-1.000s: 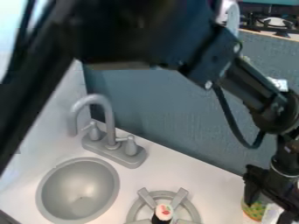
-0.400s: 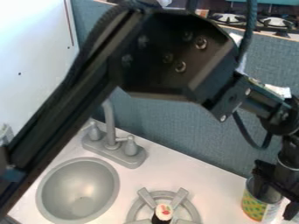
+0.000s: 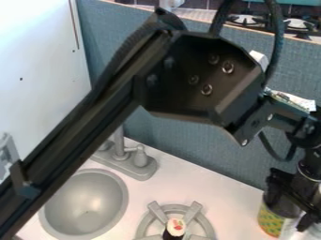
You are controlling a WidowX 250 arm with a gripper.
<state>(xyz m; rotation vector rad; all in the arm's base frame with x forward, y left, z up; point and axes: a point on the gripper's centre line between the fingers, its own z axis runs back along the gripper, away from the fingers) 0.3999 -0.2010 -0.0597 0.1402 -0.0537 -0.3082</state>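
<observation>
Right of the burner (image 3: pixel 192 212), the gripper (image 3: pixel 290 213) hangs down at the can (image 3: pixel 271 221), its fingers spread, released rather than clenched; whether they touch the can, I cannot tell. The can stands mouth up, so its rim seems reachable from above. The toy (image 3: pixel 176 227) sits mid-burner, probably borne by its prongs; left of the burner is the sink (image 3: pixel 85 206).

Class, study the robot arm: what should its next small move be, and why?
Probably the gripper should close slowly: its fingers stand apart at the patterned can, one by the open mouth, the other toward its right side. Contact cannot be made out, so gently seems wise.
</observation>
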